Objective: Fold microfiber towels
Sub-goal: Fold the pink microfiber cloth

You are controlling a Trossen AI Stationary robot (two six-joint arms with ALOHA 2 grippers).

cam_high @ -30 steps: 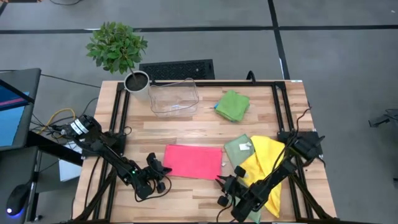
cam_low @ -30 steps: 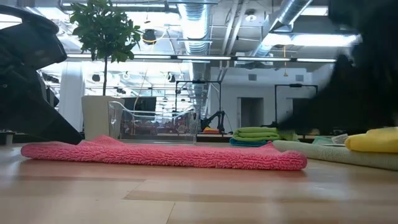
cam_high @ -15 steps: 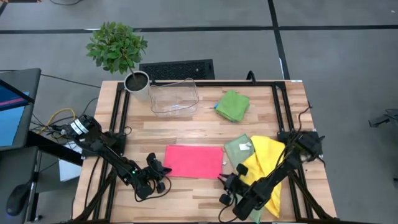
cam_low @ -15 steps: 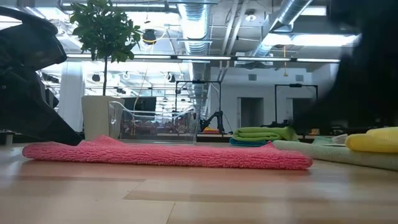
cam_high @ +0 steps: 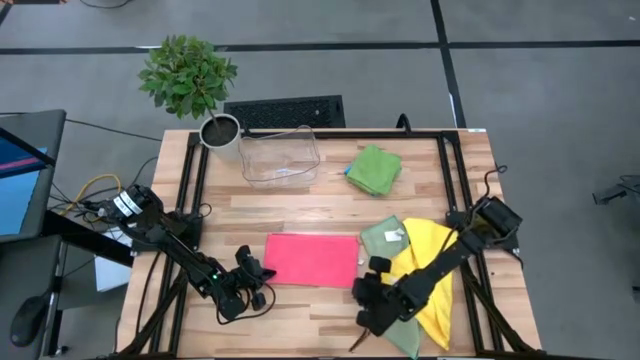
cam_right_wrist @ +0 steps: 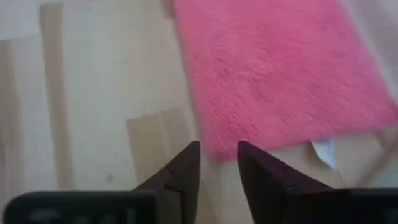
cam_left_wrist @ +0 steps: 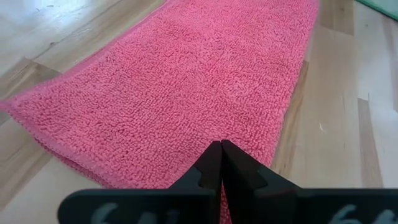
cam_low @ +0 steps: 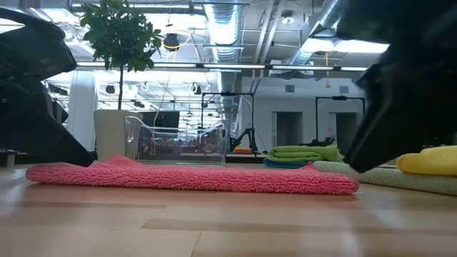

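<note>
Pink towel (cam_high: 311,259) is lying lengthwise between both grippers; right gripper (cam_high: 368,293), fingers slightly apart, is hovering at its near right corner; left gripper (cam_high: 254,283), fingers together, is sitting at its left end.

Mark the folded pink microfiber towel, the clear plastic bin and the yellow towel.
Folded pink microfiber towel (cam_high: 311,259): high view, its middle.
Clear plastic bin (cam_high: 279,170): high view, its near wall.
Yellow towel (cam_high: 432,244): high view, upper part.

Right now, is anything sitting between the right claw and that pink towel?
Nothing visible. The right claw hangs open just off the pink towel, with only bare wooden table between them. The yellow towel lies on its other side.
</note>
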